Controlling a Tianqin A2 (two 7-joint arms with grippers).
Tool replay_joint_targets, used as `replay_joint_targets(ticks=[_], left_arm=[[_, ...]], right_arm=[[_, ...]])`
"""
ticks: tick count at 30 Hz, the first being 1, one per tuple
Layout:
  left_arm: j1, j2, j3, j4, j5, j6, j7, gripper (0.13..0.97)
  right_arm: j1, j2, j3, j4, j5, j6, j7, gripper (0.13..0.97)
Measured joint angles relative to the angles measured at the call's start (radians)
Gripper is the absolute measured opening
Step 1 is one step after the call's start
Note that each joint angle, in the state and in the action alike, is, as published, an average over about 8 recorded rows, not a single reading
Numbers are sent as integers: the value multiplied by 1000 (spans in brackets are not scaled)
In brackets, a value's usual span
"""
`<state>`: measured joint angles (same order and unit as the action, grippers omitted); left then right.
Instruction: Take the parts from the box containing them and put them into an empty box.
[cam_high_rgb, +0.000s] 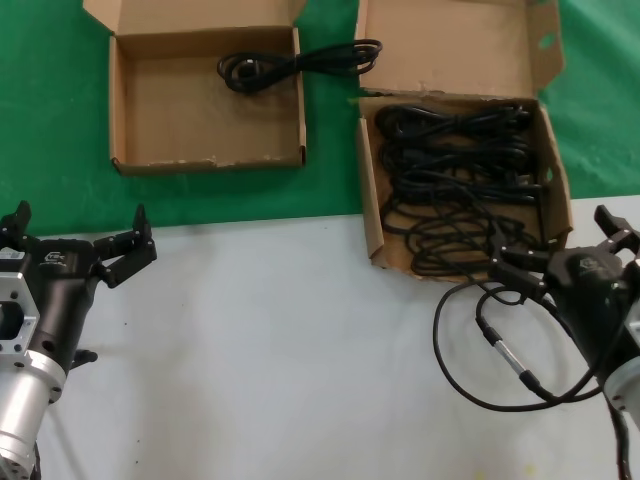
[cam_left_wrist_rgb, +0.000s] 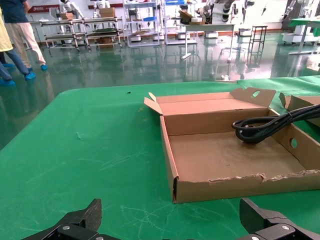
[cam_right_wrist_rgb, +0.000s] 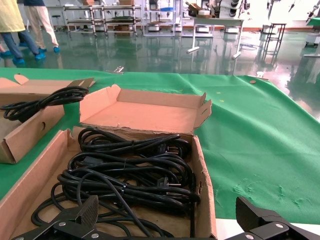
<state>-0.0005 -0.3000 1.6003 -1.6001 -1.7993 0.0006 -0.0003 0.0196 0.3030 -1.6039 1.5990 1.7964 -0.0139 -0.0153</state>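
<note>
The larger box (cam_high_rgb: 462, 190) on the right holds coiled cords (cam_high_rgb: 455, 170). The smaller box (cam_high_rgb: 205, 95) far left has 1 cord (cam_high_rgb: 290, 65) draped over its right wall. My left gripper (cam_high_rgb: 75, 240) and right gripper (cam_high_rgb: 560, 250) hover spread, released.

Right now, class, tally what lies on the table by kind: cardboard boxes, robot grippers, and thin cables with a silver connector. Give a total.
Cardboard boxes: 2 (smaller box, larger box)
Grippers: 2 (left gripper, right gripper)
Thin cable with silver connector: 1
Total: 5
</note>
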Motion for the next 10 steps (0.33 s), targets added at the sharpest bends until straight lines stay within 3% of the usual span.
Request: replay_joint_targets(ticks=[10], left_arm=[[0,0,0,0,0,0,0,966]], right_arm=[[0,0,0,0,0,0,0,966]])
